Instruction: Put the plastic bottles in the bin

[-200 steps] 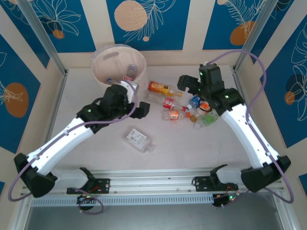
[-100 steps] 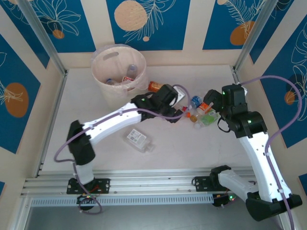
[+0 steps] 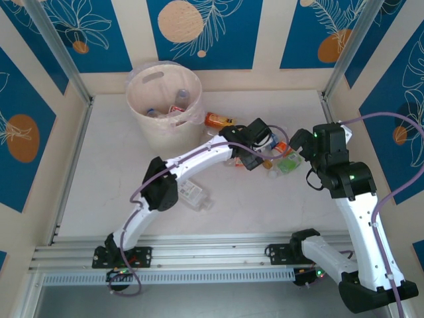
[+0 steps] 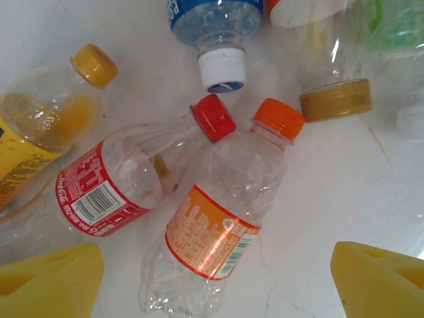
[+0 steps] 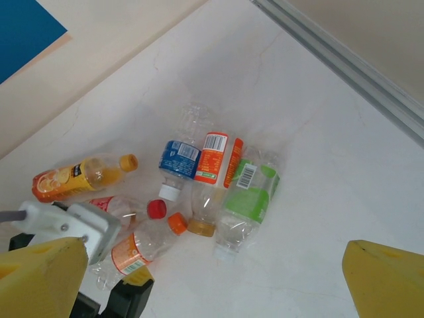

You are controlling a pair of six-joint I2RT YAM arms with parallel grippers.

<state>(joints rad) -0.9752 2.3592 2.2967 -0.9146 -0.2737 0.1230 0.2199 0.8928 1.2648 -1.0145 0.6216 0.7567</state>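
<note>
Left claw (image 4: 212, 286): fingers spread wide, nothing pinched. Right claw (image 5: 213, 283): also spread wide and empty.

Target, by my reading: the orange-label bottle (image 4: 222, 222). It lay flat on the table directly under the left claw, its crumpled base end between the two fingers.

Long axis: diagonal to the line between the fingers. The base was nearest the claw and a little toward the left finger. The orange cap (image 4: 278, 119) pointed ahead and toward the right finger.

Neighbours: the red-label bottle (image 4: 106, 193) lay just beside it on the left-finger side. The two caps were nearly touching ahead of the claw. A blue-label bottle (image 4: 212, 23) lay further ahead.

Nearer arm: the left. Its claw hung over the pile, while the right claw stood back from it, well apart, with the bottles ahead of it.

Bin (image 3: 156, 132): well apart from the left claw, off beyond the yellow juice bottle (image 4: 40, 132). It already had a few bottles inside.

Judgement: the fingers would close obliquely across the lower body. A small wrist roll would square the grip. The risk is the left finger catching the red-label bottle.
</note>
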